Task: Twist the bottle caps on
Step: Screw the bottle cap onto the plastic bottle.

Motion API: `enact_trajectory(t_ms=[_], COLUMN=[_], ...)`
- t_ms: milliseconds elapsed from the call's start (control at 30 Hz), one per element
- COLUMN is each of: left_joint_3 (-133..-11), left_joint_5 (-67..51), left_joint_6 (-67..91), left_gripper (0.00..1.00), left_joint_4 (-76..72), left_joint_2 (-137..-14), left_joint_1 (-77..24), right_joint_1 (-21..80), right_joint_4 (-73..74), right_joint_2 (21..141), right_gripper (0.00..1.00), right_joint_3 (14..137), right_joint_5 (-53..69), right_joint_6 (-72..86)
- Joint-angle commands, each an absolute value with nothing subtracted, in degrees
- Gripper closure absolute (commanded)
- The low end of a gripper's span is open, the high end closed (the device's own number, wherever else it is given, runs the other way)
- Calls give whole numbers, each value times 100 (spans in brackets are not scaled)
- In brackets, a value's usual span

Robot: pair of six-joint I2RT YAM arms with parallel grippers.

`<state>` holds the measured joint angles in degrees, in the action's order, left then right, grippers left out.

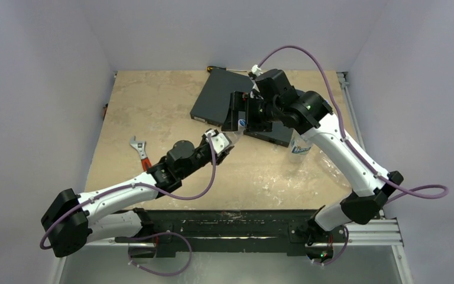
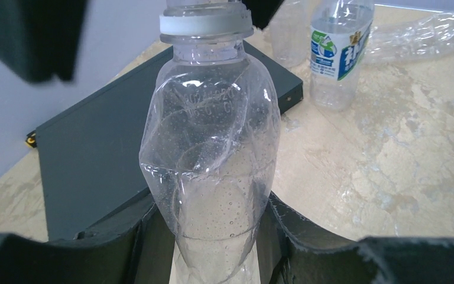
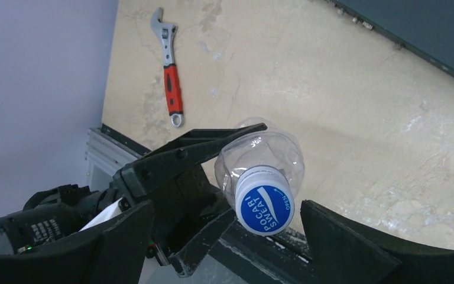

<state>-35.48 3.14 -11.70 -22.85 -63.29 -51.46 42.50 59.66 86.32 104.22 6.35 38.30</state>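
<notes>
1. Left gripper (image 2: 210,251) pinches the lower body of a clear bottle (image 2: 210,148), holding it up off the table (image 3: 343,118).
2. Right gripper (image 3: 229,222) is spread wide, one finger on either side of the blue cap (image 3: 264,207), touching neither side.
3. That cap sits on the held bottle's neck.
4. A labelled bottle (image 2: 337,53) stands just beside the black box (image 2: 94,160); the red-handled wrench (image 3: 171,77) lies well apart.

At least 3 bottles (image 2: 213,148), 1 blue cap (image 3: 265,207), 1 wrench (image 3: 171,77), 1 box (image 2: 94,160).
</notes>
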Motion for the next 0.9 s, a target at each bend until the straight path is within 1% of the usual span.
enact_trajectory(t_ms=[0,133,267,333,400,500,600,800,867], left_joint_3=[-3717,-3752,-3678,-3676,-3679,-3658,-3682,-3708,-3717], left_joint_5=[-321,-1429,-2949,-3556,-3954,-4320,-4546,-4747,-4787], left_joint_6=[-785,-454,-51,244,376,570,653,644,642], left_gripper=[100,100,100,100,100,100,100,100,100], left_joint_4=[-2427,-2257,-2239,-2185,-2140,-2075,-1894,-1485,-1445], left_joint_2=[-6348,-6249,-6024,-5937,-5850,-5696,-5526,-5262,-5249], left_joint_1=[-5121,-4800,-4339,-4252,-4246,-4245,-4246,-4243,-4249], right_joint_1=[4282,4284,4288,4289,4289,4286,4286,4289,4281], right_joint_4=[5896,5687,5475,5468,5357,5258,5314,5388,5392], right_joint_2=[8106,7683,7265,7134,6981,6892,6923,6899,6927], right_gripper=[2,2,2,9,15,24,30,31,33], right_joint_3=[10523,10161,9924,9878,9769,9723,9752,9721,9711], right_joint_5=[451,477,1023,1319,1961,2458,2702,3071,3225], right_joint_6=[3497,2818,1873,1398,1042,724,492,309,294])
